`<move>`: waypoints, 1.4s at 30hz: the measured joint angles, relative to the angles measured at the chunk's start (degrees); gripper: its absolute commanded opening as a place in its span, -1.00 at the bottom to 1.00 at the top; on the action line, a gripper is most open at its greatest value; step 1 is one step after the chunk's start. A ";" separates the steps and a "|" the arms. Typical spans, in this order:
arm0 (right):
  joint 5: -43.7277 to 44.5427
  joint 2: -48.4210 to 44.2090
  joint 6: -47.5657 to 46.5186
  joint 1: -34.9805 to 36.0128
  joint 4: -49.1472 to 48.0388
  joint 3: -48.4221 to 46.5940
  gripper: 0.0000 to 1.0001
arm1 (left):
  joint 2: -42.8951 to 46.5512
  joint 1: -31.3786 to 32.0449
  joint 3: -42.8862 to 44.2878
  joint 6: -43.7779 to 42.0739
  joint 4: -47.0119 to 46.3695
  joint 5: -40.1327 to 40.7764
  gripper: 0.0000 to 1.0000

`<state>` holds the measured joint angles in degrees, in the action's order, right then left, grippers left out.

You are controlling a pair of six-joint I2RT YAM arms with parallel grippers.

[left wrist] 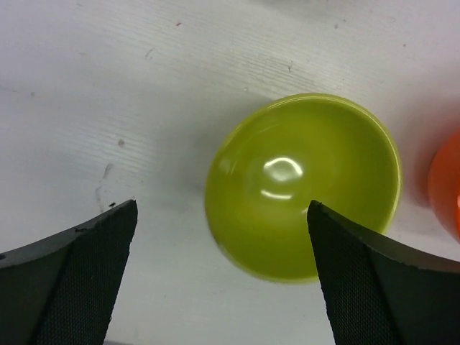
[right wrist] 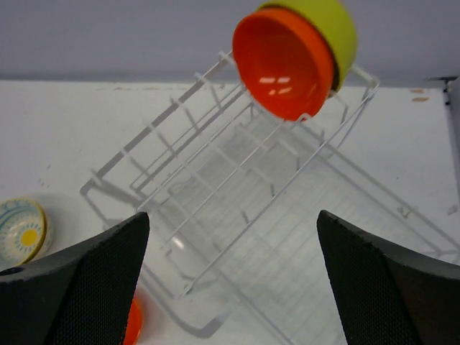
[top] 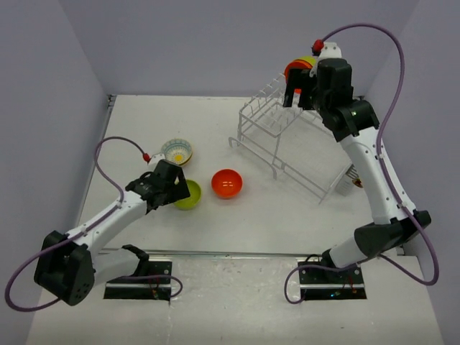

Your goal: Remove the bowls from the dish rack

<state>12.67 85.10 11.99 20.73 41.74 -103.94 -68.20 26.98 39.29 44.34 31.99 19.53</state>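
A lime-green bowl (left wrist: 302, 183) sits upright on the table (top: 188, 194), just below my open left gripper (left wrist: 223, 215), whose fingers straddle its near side without pinching it. Beside it stand an orange-red bowl (top: 227, 183) and a cream bowl with a blue rim (top: 177, 152). The white wire dish rack (top: 287, 140) stands at the back right. At its far end an orange-red bowl (right wrist: 284, 61) leans on edge, with a yellow-green bowl (right wrist: 334, 25) nested behind it. My right gripper (right wrist: 233, 215) hovers open above the rack (right wrist: 237, 180), short of those bowls.
Grey walls close the table on the left, back and right. Purple cables loop off both arms (top: 392, 86). The rack's long sloping rails (top: 316, 183) reach toward the right arm. The cream bowl also shows at the left edge of the right wrist view (right wrist: 21, 230).
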 measured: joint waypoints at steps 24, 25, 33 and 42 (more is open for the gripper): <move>24.15 32.74 -33.05 -1.99 -16.28 -23.82 0.21 | 29.99 0.02 10.38 -19.50 5.46 7.04 1.00; 24.33 32.74 -33.66 -1.99 -16.98 -23.71 0.16 | 29.55 0.02 10.27 -19.69 5.42 6.93 1.00; 26.32 34.21 -37.18 -1.99 -20.41 -23.10 -0.22 | 28.33 0.02 9.81 -20.06 4.96 6.32 1.00; 29.77 34.58 -39.30 -2.21 -23.23 -20.96 -0.61 | 28.35 0.02 9.66 -20.15 4.50 6.21 1.00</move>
<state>42.44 119.68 -27.31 18.52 18.50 -124.90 -39.86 27.00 48.95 24.18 36.49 25.74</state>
